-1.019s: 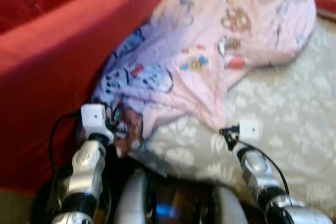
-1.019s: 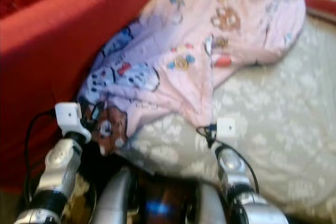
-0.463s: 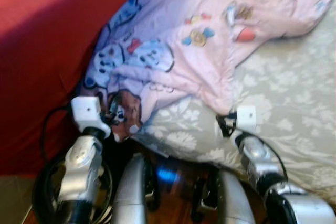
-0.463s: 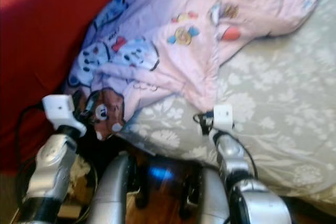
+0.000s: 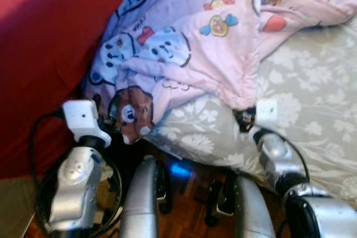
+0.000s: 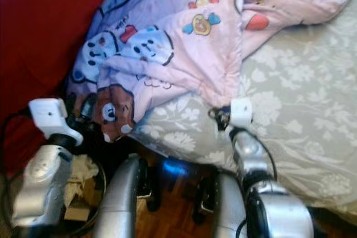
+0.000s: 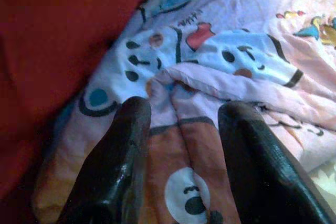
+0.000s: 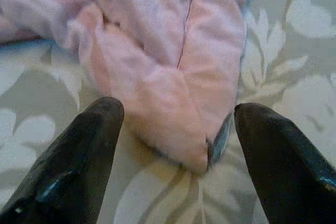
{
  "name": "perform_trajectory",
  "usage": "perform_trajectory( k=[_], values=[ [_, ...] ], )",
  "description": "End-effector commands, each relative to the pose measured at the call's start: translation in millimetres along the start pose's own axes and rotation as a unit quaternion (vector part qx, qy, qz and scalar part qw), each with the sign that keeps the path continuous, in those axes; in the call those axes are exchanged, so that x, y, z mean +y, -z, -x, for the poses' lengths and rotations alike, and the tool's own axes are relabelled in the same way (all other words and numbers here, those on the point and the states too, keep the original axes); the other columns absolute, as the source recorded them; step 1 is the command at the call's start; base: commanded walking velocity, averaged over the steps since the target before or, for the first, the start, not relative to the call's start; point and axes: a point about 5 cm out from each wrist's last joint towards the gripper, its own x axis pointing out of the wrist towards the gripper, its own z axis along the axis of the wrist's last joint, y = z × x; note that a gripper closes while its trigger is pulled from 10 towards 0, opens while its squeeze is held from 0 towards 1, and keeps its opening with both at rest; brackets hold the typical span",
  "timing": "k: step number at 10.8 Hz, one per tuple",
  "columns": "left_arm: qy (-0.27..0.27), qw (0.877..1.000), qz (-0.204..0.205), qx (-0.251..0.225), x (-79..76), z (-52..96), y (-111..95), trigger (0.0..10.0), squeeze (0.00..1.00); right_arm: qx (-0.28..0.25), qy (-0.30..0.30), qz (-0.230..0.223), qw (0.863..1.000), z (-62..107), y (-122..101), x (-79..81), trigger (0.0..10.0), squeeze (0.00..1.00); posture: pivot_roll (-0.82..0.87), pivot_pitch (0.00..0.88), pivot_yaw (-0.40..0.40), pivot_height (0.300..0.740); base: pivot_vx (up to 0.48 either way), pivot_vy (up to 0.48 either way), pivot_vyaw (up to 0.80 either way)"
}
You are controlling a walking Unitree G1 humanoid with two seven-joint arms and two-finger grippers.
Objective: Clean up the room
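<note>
Pink blanket [image 5: 223,43] is spread rumpled over the grey floral bed [image 5: 312,98], beside red fabric [image 5: 39,43].
Left gripper [image 7: 181,145] and right gripper [image 8: 173,129] are held wide apart at its lower edge.

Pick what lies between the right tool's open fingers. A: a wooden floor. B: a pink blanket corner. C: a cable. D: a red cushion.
B: the right tool has its fingers spread around a corner of the pink blanket, on the grey floral cover.
</note>
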Motion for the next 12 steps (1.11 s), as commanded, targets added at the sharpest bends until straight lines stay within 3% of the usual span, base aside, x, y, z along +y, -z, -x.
perform_trajectory(
  k=[1, 5, 8, 9, 10, 12],
  values=[
    [-0.01, 1.0, 0.001, 0.011, 5.4, 7.2, -1.6, 10.0, 0.0, 0.016, 0.012, -0.004, 1.0, 3.5, 9.4, -4.8, 10.0, 0.0, 0.38, 0.612, 0.042, 0.627, 0.0, 0.0, 0.0],
    [-0.014, 1.0, -0.009, 0.013, 5.8, 20.2, -22.9, 10.0, 0.0, 0.041, 0.033, 0.024, 0.998, 2.7, 9.8, -12.5, 10.0, 0.0, 0.45, 0.638, 0.097, 0.627, 0.0, 0.0, 0.0],
    [-0.013, 1.0, -0.012, 0.025, 5.4, 28.1, -32.8, 10.0, 0.0, 0.065, 0.078, 0.002, 0.995, 7.7, 18.4, -28.8, 10.0, 0.0, 0.46, 0.674, 0.117, 0.627, 0.0, 0.0, 0.0],
    [-0.014, 0.999, -0.012, 0.033, 5.4, 31.1, -32.0, 10.0, 0.0, 0.077, 0.085, 0.007, 0.993, 10.0, 23.9, -30.0, 2.7, 0.0, 0.46, 0.682, 0.118, 0.627, 0.0, 0.0, 0.0],
    [-0.013, 0.999, -0.011, 0.038, 4.3, 32.4, -32.4, 10.0, 0.0, 0.088, 0.087, 0.006, 0.992, 12.2, 29.5, -30.0, 0.0, 0.0, 0.46, 0.686, 0.119, 0.627, 0.0, 0.0, 0.0],
    [-0.009, 0.999, -0.013, 0.044, 3.9, 33.2, -36.2, 10.0, 0.0, 0.106, 0.1, -0.008, 0.989, 16.4, 39.0, -31.5, 0.0, 0.0, 0.48, 0.696, 0.135, 0.627, 0.0, 0.0, 0.0]
  ],
)
